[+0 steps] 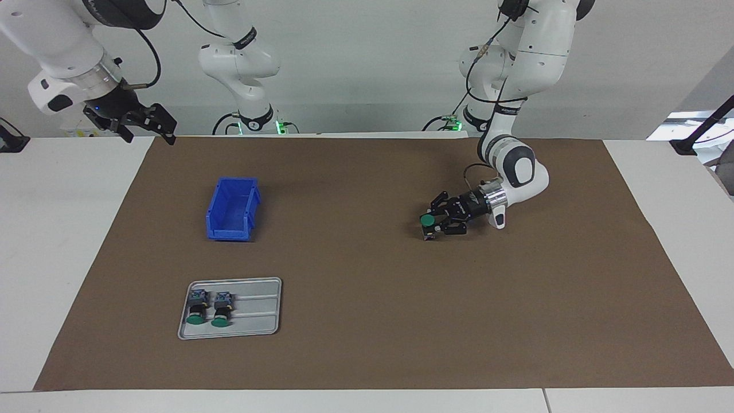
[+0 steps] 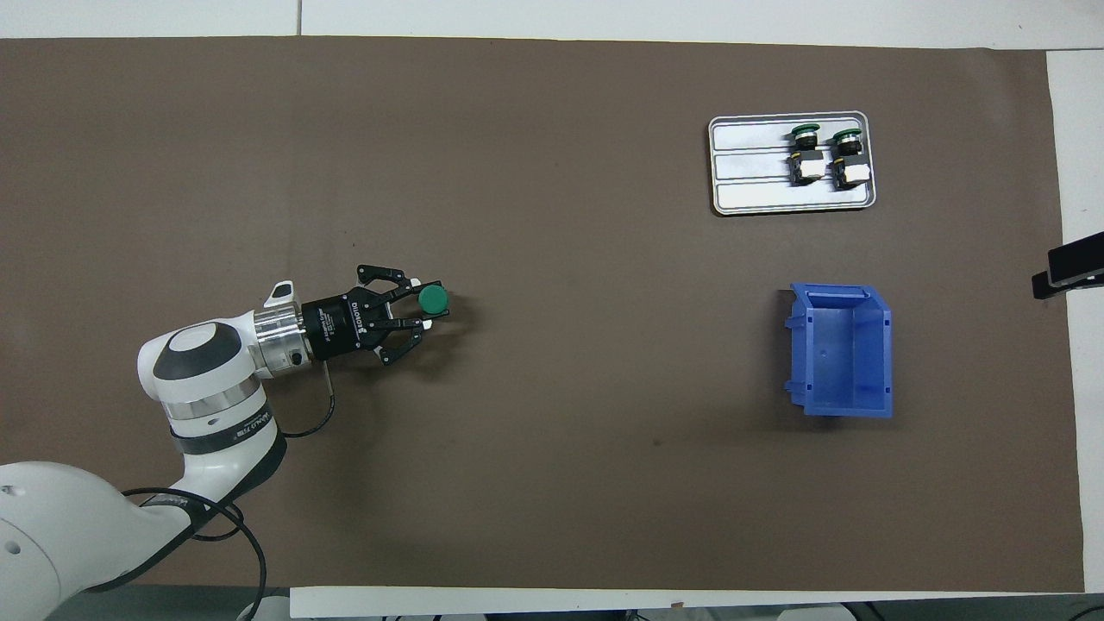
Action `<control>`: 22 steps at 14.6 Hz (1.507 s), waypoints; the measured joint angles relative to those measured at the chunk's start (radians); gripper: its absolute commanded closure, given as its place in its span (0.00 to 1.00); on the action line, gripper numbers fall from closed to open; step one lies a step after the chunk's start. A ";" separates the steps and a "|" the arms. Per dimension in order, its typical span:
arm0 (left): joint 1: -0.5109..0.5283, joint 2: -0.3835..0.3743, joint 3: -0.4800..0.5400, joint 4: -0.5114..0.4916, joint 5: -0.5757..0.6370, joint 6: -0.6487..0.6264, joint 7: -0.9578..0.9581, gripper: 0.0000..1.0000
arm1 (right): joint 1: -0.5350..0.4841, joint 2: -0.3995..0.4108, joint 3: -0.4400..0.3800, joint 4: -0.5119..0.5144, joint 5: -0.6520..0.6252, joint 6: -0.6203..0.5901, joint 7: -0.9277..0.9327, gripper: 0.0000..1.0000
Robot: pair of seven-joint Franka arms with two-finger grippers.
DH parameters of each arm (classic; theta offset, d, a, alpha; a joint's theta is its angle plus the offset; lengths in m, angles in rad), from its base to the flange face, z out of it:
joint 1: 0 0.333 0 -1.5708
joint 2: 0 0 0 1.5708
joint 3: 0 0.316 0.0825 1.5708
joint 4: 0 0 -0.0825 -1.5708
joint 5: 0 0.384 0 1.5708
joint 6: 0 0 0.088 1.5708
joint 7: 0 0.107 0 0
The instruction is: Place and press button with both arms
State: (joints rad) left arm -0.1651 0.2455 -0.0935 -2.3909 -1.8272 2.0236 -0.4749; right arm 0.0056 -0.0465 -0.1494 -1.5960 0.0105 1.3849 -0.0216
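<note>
While left hand (image 1: 431,223) brackets button (image 1: 427,220); wrist lettering unreadable | right hand (image 1: 150,127) open

A white table (image 1: 69,241) is covered across most of its top by a brown mat (image 1: 367,321), with bare white margins left at both ends and along the edges. A seam is seen in the table's edge farthest from the robots. A plain pale wall (image 1: 367,63) is seen at the robots' end, evenly lit.
</note>
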 measured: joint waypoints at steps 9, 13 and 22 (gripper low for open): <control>0.000 0.000 0.000 0.002 0.000 0.004 0.003 0.00 | 0.000 0.000 0.000 0.000 0.000 0.000 0.000 0.00; -0.011 0.000 -0.001 0.005 0.000 0.055 0.007 0.00 | 0.000 0.000 0.000 0.000 0.000 0.000 0.000 0.00; -0.048 -0.006 0.006 0.032 -0.001 0.126 0.005 0.00 | 0.000 0.000 0.000 0.000 0.000 0.000 0.000 0.00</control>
State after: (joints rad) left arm -0.2128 0.2393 -0.0878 -2.3592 -1.8287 2.1499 -0.4698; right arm 0.0056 -0.0465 -0.1494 -1.5960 0.0105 1.3849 -0.0216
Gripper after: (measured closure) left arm 0.000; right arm 0.000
